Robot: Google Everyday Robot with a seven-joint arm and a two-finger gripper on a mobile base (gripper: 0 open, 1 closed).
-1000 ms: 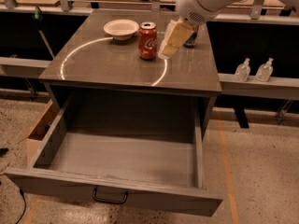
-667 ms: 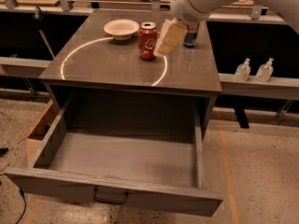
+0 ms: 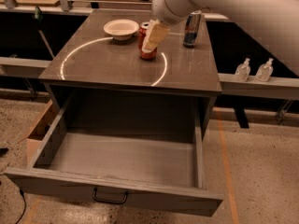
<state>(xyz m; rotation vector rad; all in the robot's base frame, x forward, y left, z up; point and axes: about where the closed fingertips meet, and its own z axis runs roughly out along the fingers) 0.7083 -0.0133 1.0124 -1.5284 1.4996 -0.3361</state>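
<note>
Findings at this moment:

1. Gripper (image 3: 154,36): positioned over the rear middle of the cabinet top (image 3: 112,66), near the red soda can (image 3: 148,53). It overlaps the can's upper half from the right. Whether it touches the can is unclear. Whether it is apart, together or clamped on the can cannot be told. The white arm (image 3: 233,8) enters from the upper right.

2. Red soda can: upright on the cabinet top, with its base apparently on the surface. Judged not lifted. It stands just in front of and right of the white bowl (image 3: 121,28), apart from it.

3. Neighbouring items: a dark blue can (image 3: 192,29) stands upright to the right of the red one, near the rear edge and clear of the gripper. The bowl sits right way up.

4. Drawer (image 3: 117,192): pulled well out below the top, with its handle (image 3: 110,197) facing the camera. The red can is on the top, not in the drawer.

5. Surroundings: two clear pump bottles (image 3: 242,70) sit on a ledge to the right, well apart from the work.

Assessment: the gripper is still moving left. Whether the can is held cannot be told, and no lift or transfer is evident.
</note>
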